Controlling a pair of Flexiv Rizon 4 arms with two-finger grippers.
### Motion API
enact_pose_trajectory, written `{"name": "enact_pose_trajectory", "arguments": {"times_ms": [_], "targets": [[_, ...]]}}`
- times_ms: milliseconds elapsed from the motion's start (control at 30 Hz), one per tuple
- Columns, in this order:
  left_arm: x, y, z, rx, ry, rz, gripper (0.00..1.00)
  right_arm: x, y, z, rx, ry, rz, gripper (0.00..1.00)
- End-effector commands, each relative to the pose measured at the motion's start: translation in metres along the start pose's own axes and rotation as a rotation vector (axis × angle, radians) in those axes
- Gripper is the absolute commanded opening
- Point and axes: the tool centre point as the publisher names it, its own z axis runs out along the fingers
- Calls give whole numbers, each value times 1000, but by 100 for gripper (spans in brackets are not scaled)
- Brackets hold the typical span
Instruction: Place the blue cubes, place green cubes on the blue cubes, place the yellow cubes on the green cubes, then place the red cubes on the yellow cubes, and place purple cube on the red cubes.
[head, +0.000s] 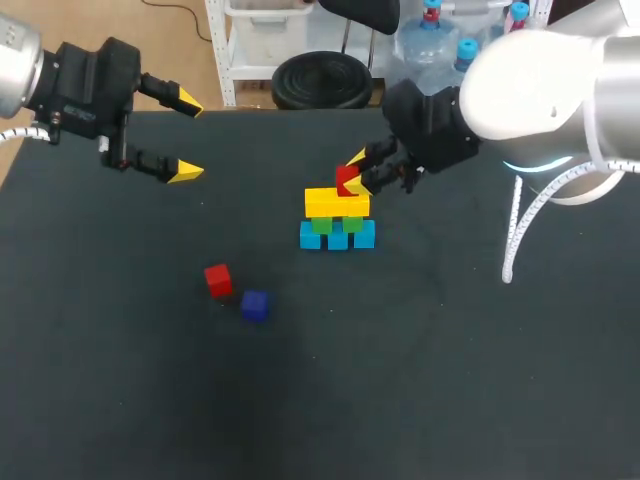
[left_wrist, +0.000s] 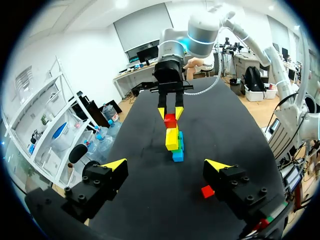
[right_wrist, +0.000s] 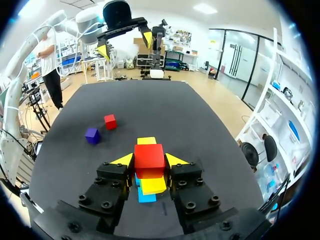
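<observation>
in right gripper (head: 355, 172): red cube (right_wrist: 149, 155), clamped from both sides, just over yellow cubes (head: 337, 203); left gripper (head: 188, 137) wide open, empty, well apart; second red cube (head: 218, 280), purple cube (head: 254, 305) on bench (head: 450, 380), nearer left gripper; risk: off-centre release tips cube off; gripper brushing yellow cubes on opening topples layers below

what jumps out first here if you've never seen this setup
The small coloured tower mid-table: blue cubes at the bottom, green cubes, then yellow cubes, with the right end effector shut on a red cube at its very top. A spare red cube and a purple cube lie nearer the robot, left of the tower. The left end effector hangs open above the far left corner.
</observation>
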Motion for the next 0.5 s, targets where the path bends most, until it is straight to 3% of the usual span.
{"name": "enact_pose_trajectory", "arguments": {"times_ms": [33, 500], "targets": [[2, -1, 0, -3, -5, 4, 100, 2, -1, 1, 1, -5, 2, 0], [2, -1, 0, -3, -5, 4, 100, 5, 0, 3, -3, 0, 7, 0]]}}
